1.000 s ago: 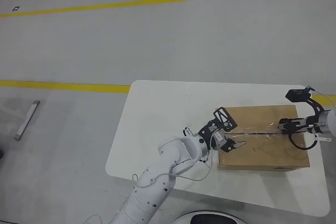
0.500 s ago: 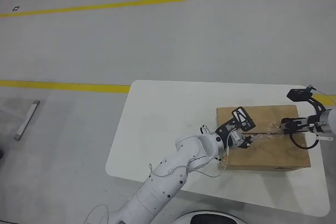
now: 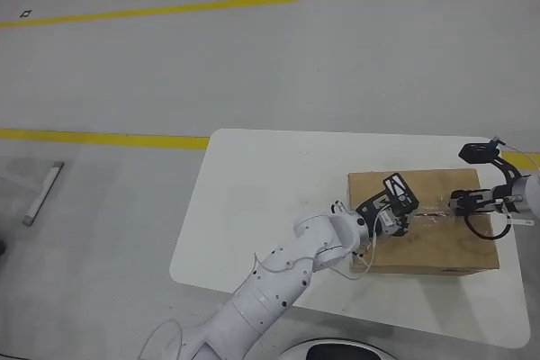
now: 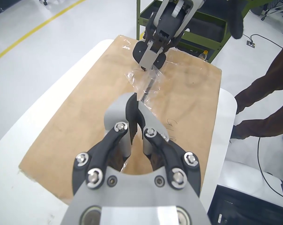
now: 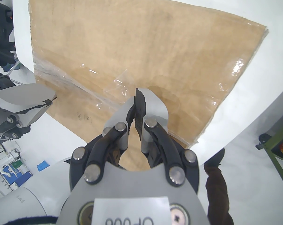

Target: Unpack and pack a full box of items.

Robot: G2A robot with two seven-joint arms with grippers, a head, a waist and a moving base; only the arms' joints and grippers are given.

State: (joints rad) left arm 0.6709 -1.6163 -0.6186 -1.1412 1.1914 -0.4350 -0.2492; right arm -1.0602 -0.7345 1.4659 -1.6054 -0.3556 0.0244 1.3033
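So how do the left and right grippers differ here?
The left gripper hangs over the cardboard box nearer one end; the right gripper hangs nearer the opposite end. The right gripper's tips pinch lifted, crumpled clear tape; whether the left gripper pinches tape is unclear. Both are shut, facing each other.
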